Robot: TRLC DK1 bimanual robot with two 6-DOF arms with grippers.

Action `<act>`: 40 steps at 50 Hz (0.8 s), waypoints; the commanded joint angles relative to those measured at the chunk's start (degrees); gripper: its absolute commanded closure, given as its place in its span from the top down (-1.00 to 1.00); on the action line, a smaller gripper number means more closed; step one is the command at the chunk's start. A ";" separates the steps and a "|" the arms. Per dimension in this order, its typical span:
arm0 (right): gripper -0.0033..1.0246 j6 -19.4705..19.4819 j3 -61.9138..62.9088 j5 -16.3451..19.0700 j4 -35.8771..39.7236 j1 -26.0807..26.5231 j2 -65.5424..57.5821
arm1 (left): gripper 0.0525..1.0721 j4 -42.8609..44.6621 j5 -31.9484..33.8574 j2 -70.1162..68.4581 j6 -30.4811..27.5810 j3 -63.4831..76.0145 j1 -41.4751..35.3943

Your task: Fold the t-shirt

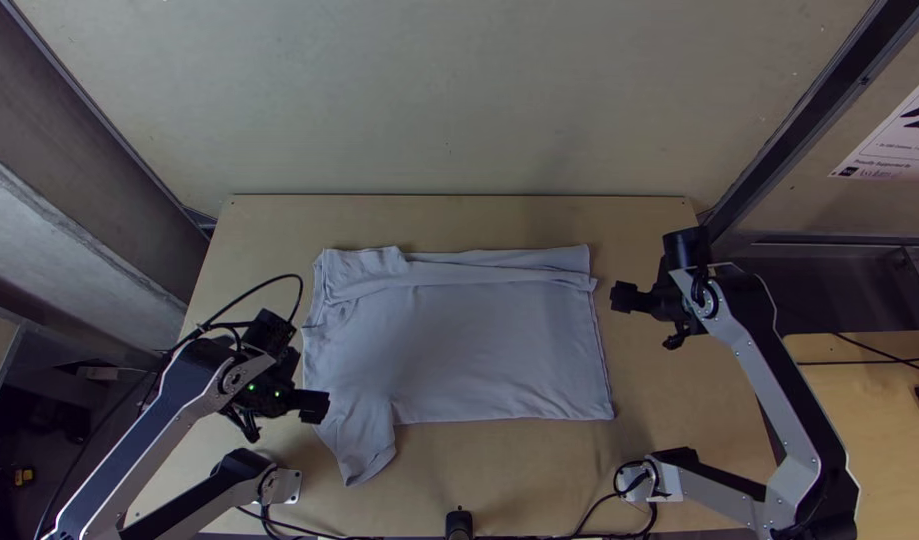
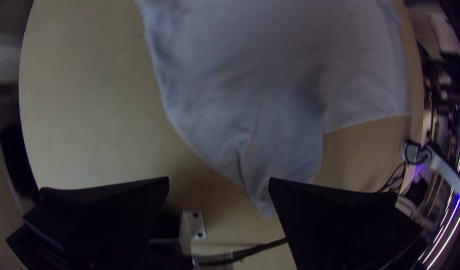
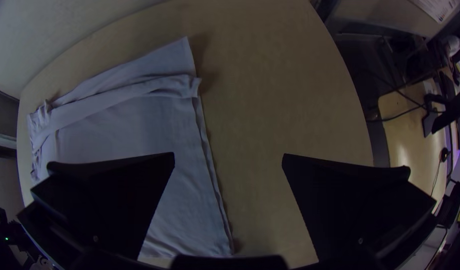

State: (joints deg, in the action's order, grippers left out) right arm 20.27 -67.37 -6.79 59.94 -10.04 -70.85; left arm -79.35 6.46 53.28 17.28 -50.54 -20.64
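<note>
The pale blue-grey t-shirt (image 1: 469,345) lies mostly flat on the table, its far long edge folded over in a strip. A sleeve (image 1: 364,440) sticks out at its near left corner. My left gripper (image 1: 314,405) is over the shirt's left edge, just above that sleeve. In the left wrist view my left gripper (image 2: 218,182) is open, with the sleeve's tip by one finger. To the shirt's right, my right gripper (image 1: 639,315) hangs over bare table. Its fingers stand wide apart in the right wrist view, where my right gripper (image 3: 228,157) holds nothing.
The wooden table (image 1: 539,470) has bare wood around the shirt. Black cables (image 1: 599,505) run along its near edge, with a dark post (image 1: 459,524) at the middle. A pale wall (image 1: 459,100) rises behind the far edge.
</note>
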 commanded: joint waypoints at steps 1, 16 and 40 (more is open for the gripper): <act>0.92 4.95 1.81 0.81 1.93 -0.59 1.33 | 0.87 -2.12 0.57 -0.01 7.77 3.70 -0.45; 0.92 9.70 4.80 4.15 2.72 -0.86 1.59 | 0.86 1.66 2.15 4.29 12.78 9.85 -5.72; 0.79 9.26 6.82 4.85 1.05 -3.76 -0.25 | 0.64 13.79 1.89 10.71 12.25 14.42 -12.14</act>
State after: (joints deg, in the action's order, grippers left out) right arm 28.73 -62.17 -2.24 61.28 -13.06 -70.17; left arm -66.17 8.56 62.00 28.53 -37.69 -32.08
